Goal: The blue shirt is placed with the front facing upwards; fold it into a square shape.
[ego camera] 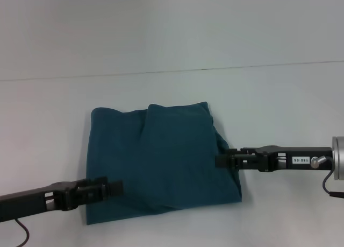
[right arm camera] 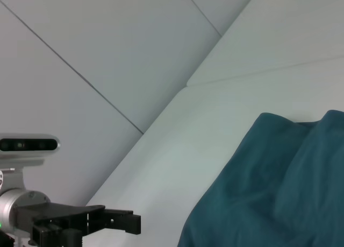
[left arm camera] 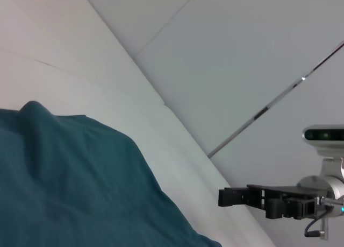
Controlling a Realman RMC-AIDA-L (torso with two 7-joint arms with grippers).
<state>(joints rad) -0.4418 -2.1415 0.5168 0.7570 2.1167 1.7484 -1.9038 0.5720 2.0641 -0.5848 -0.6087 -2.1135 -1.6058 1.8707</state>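
Label on right arm: a small white sticker [ego camera: 300, 160] sat on the dark forearm just behind the right gripper [ego camera: 219, 161]; its digits looked like "140-06", though the small print made the reading uncertain.
Blue shirt [ego camera: 161, 161]: no lettering showed on the folded cloth.
Left arm: no readable marking.
Table [ego camera: 269, 96]: no text or signs.

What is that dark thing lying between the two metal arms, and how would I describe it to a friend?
On the white table, midway between the left gripper and the right gripper, lies the blue shirt. It is folded into a rough square with a raised fold along its far edge. It is the only cloth there, dark teal against the pale surface.
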